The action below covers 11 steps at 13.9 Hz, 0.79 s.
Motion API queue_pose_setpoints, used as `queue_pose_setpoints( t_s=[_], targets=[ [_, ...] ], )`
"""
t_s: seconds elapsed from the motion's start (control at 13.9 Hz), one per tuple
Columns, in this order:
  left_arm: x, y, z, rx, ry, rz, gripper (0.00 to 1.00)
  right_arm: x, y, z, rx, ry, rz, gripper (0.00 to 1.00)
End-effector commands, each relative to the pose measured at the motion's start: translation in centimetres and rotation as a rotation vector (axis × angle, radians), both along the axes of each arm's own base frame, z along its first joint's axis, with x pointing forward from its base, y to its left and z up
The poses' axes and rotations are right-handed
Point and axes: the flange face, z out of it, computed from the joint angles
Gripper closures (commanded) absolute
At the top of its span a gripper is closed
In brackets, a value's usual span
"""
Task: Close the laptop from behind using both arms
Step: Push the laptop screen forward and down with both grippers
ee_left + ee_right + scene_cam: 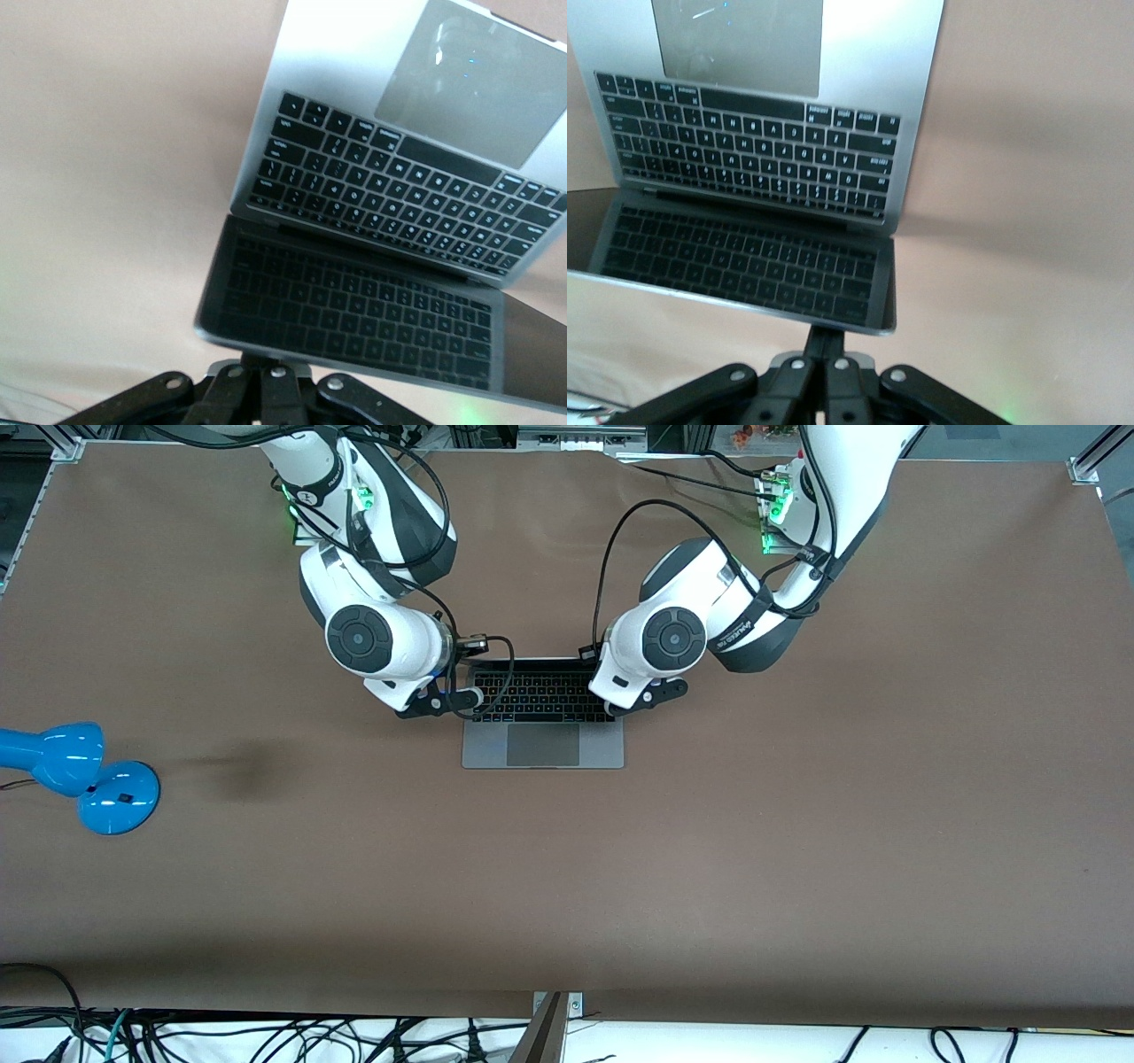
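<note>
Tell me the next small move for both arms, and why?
Probably push both grippers forward and down together. The laptop is open, its screen tilted over the keyboard. The left gripper and right gripper are shut, each at the lid's top edge near one corner, so an even push should fold it.

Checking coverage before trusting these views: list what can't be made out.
- Front view: the laptop lid and hinge edge are hidden under both arms' wrists.
- Left gripper and right gripper: each wrist view's edge cuts off the body, and the lid rim covers the tips.
- Blue lamp: cut by the frame edge.
</note>
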Motion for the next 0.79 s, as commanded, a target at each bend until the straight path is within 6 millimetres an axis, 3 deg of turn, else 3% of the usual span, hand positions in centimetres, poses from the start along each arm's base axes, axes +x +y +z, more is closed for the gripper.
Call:
queue_pose_setpoints(
  t_s=[0.0, 0.36, 0.72],
  targets=[
    [1.4, -0.4, -0.8, 0.015, -0.02, -0.008, 1.0, 0.7, -0.2, -0.4, -0.009, -0.037, 0.037, 1.0],
    [1.7, -0.2, -2.1, 0.028, -0.012, -0.011, 1.0, 2.3, -1.3, -2.3, 0.021, -0.072, 0.054, 1.0],
    [2.6, 0.3, -4.2, 0.049, -0.005, -0.013, 1.0, 3.2, -0.9, -3.7, 0.049, -0.117, 0.054, 1.0]
  ],
)
